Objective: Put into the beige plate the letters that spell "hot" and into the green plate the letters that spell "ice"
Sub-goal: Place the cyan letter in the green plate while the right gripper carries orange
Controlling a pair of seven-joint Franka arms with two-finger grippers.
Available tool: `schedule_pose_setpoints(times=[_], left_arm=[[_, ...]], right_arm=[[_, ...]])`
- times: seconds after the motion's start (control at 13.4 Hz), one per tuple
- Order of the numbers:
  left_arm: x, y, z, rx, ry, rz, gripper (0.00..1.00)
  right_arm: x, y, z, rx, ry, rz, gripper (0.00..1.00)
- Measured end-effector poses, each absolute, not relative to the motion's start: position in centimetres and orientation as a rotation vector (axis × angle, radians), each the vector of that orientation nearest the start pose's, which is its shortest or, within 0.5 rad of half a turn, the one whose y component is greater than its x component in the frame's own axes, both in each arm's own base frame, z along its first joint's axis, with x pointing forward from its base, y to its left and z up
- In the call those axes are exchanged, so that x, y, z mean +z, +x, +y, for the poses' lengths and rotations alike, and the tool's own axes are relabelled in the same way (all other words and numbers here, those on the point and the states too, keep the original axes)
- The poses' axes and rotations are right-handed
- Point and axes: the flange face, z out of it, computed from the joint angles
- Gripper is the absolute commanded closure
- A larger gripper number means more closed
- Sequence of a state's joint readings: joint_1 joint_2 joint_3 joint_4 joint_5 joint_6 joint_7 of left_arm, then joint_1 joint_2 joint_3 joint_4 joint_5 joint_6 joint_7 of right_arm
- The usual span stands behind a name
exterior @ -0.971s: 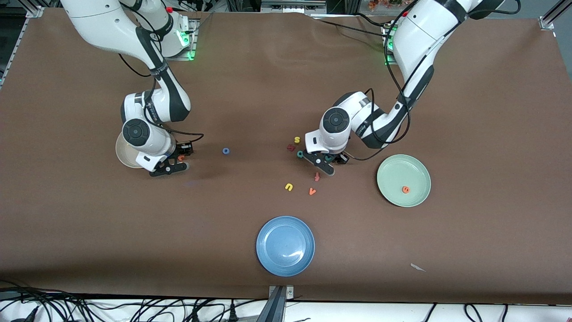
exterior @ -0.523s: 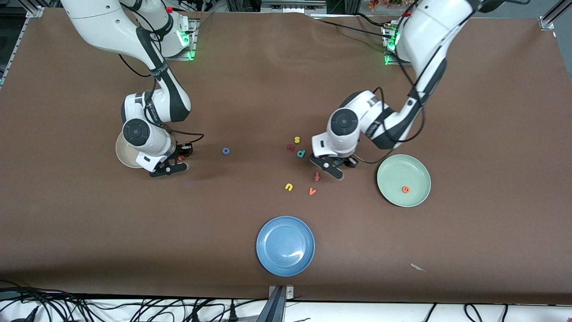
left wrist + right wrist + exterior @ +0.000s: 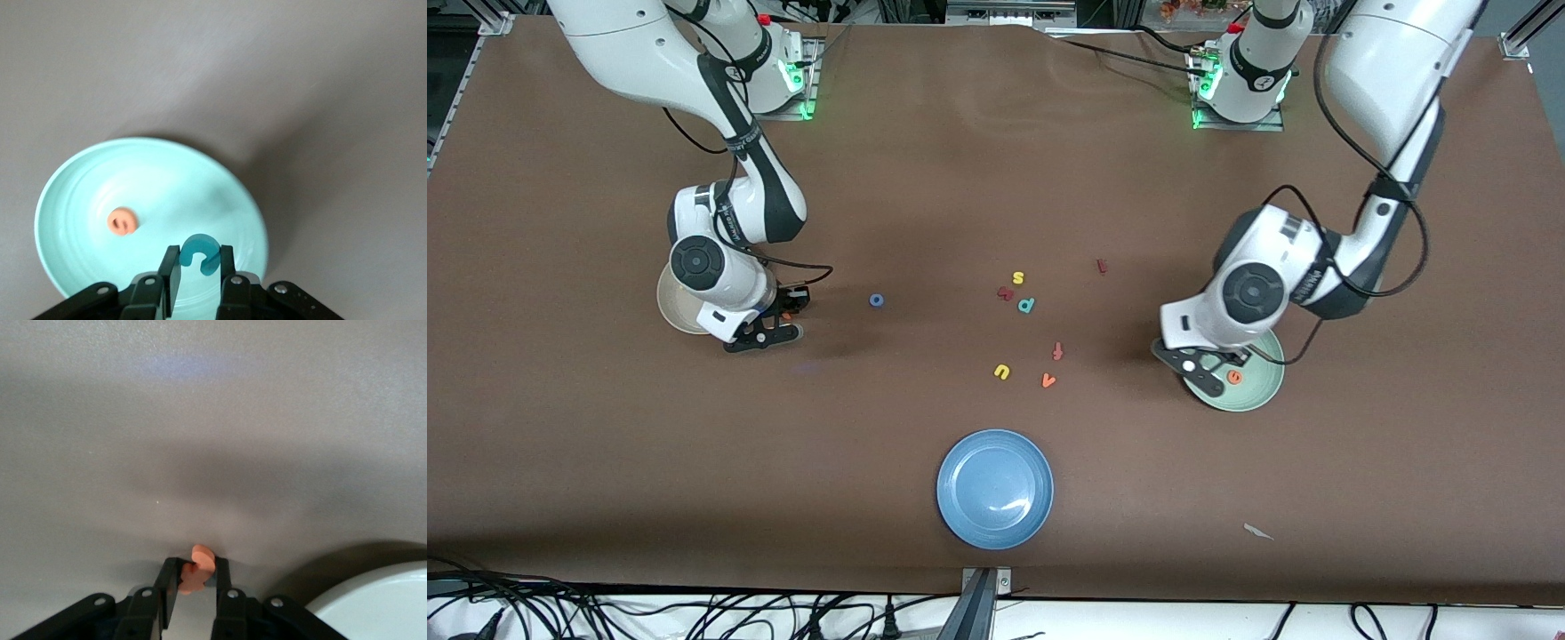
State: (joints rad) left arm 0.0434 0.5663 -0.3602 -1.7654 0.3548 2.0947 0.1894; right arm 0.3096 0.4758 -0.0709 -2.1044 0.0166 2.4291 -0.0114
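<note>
My left gripper (image 3: pixel 1216 364) (image 3: pixel 200 259) hangs over the green plate (image 3: pixel 1261 389) (image 3: pixel 80 200), shut on the teal c (image 3: pixel 201 252). The orange e (image 3: pixel 1234 377) (image 3: pixel 122 221) lies in that plate. My right gripper (image 3: pixel 783 316) (image 3: pixel 197 579) is low beside the beige plate (image 3: pixel 667 307) (image 3: pixel 380 600), on the side toward the left arm's end, shut on the orange t (image 3: pixel 198 577). The blue o (image 3: pixel 877 300) lies on the table between the beige plate and the letter cluster. The dark red i (image 3: pixel 1102 266) lies alone, farther from the camera than the cluster.
Loose letters lie mid-table: yellow s (image 3: pixel 1017 278), a dark red piece (image 3: pixel 1005 292), teal p (image 3: pixel 1026 305), red-orange f (image 3: pixel 1057 350), yellow u (image 3: pixel 1002 372), orange v (image 3: pixel 1048 380). A blue plate (image 3: pixel 994 488) sits nearest the camera.
My left arm has carried the teal c from the letter cluster to above the green plate, uncovering the dark red i. The right arm has stayed beside the beige plate.
</note>
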Motion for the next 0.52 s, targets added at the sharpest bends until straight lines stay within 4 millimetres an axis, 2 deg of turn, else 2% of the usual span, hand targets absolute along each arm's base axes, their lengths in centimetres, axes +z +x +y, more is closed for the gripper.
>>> schedule_pose_setpoints(times=[0.07,0.15,0.3,0.52], left_arm=[[23.7,61.7,-15.8,0.296,-2.855,1.009,0.72],[22.8,61.5,-15.5,0.320,-2.858,1.011,0.01],[21.4,61.1,-15.9,0.353,-2.861,1.024,0.00],[21.9,61.1,-16.7,0.339,-2.865,1.035,0.00]], right_arm=[[17.7,54.8,13.3,0.231,-3.150,-0.383,0.80],[17.7,54.8,13.3,0.231,-3.150,-0.383,0.80],[17.7,54.8,13.3,0.231,-3.150,-0.380,0.81],[17.8,54.9,13.3,0.226,-3.150,-0.378,0.81]])
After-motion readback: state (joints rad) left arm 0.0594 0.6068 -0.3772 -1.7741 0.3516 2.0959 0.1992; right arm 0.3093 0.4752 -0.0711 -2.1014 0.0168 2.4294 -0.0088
